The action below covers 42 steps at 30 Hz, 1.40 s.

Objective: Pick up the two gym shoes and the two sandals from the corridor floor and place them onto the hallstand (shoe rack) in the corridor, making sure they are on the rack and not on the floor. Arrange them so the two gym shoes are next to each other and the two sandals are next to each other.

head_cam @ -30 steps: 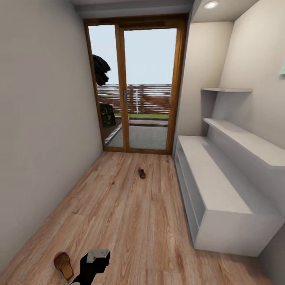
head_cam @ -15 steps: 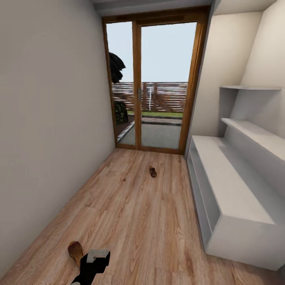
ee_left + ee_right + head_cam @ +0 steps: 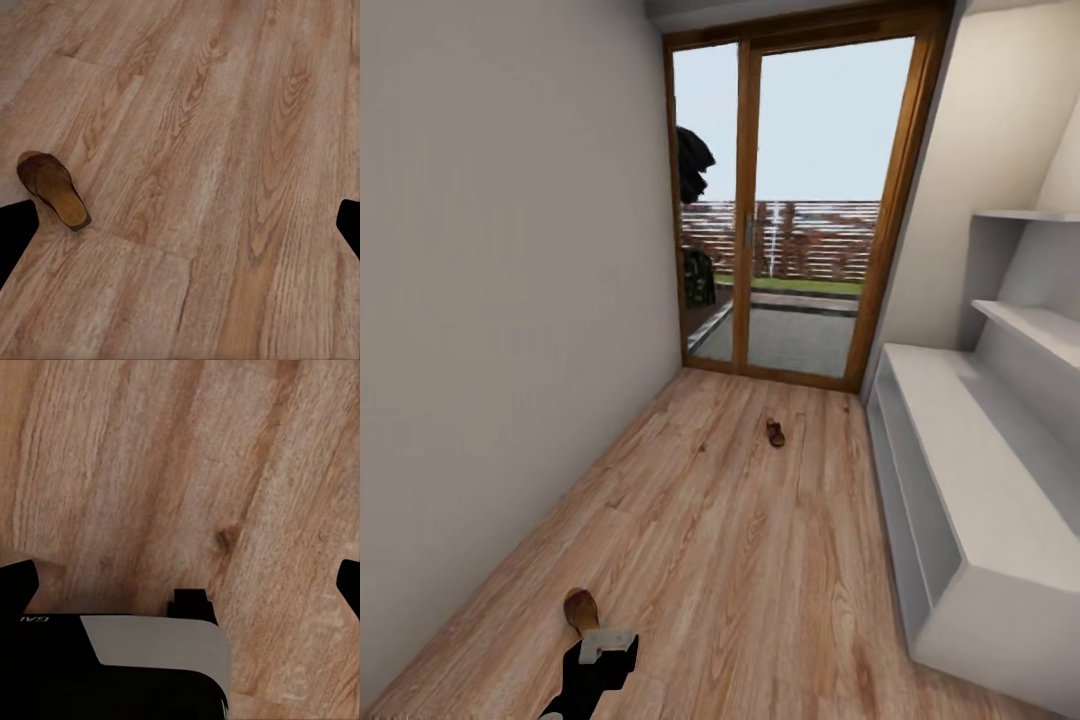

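A: Sandals, two logged. The near sandal [image 3: 581, 609] lay flat on the wood floor [image 3: 730, 540], just beyond the left arm's black-and-white wrist, partly hidden behind it in the head view. In the left wrist view the same sandal [image 3: 52, 189] sat sole-down, close to one fingertip of the left gripper [image 3: 180, 225], not touching it.

B: State of that gripper?

A: Spread wide, fingertips at opposite edges of the wrist view, bare planks between them, holding nothing.

B: The other sandal?

A: The far sandal [image 3: 775, 433] lay well ahead of the arm, out on the open floor, short of the glass door [image 3: 800, 210] and off to the side of the white shoe rack [image 3: 980, 500]. Not touching the rack.

B: Right side?

A: The right gripper [image 3: 180, 585] was also spread wide, nothing held, wood grain beneath it, with a black-and-white part of the robot near the fingertips.

B: Rack?

A: Flat top and the visible open tiers were bare; grey-white wall shelves [image 3: 1035, 325] stood above it.
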Tool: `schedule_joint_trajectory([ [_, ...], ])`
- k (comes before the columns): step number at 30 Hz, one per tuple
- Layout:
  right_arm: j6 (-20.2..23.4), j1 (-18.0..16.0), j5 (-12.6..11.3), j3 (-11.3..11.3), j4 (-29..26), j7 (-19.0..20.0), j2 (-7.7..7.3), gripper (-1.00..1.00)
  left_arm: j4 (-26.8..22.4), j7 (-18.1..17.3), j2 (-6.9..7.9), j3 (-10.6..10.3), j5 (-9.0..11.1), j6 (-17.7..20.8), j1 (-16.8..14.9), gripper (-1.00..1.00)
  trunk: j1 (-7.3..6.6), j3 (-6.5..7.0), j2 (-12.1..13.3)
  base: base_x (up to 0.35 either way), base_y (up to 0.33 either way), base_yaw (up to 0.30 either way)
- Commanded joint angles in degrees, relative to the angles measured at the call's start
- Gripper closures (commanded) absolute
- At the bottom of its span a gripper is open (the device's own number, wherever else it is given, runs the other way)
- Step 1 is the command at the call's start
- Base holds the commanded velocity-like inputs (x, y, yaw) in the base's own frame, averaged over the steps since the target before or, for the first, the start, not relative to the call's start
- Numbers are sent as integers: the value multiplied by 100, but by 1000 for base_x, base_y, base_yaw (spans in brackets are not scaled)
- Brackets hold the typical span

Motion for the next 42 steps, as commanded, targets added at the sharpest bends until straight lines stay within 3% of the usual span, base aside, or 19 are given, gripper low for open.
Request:
schedule_joint_trajectory([
  [1,33,0,6,-1,-12,-3,0,-100,5,-4,-1,-1,3,-18,-4,-100,1,-12,-3,134,6,224],
  [25,33,0,6,-1,-12,-3,0,-100,5,-4,-4,-1,3,-18,-4,-100,1,-158,-3,272,146,224],
  [42,32,0,6,-1,-12,-3,0,-100,5,-4,-9,-1,3,-19,-4,-100,1,-262,-3,89,105,224],
])
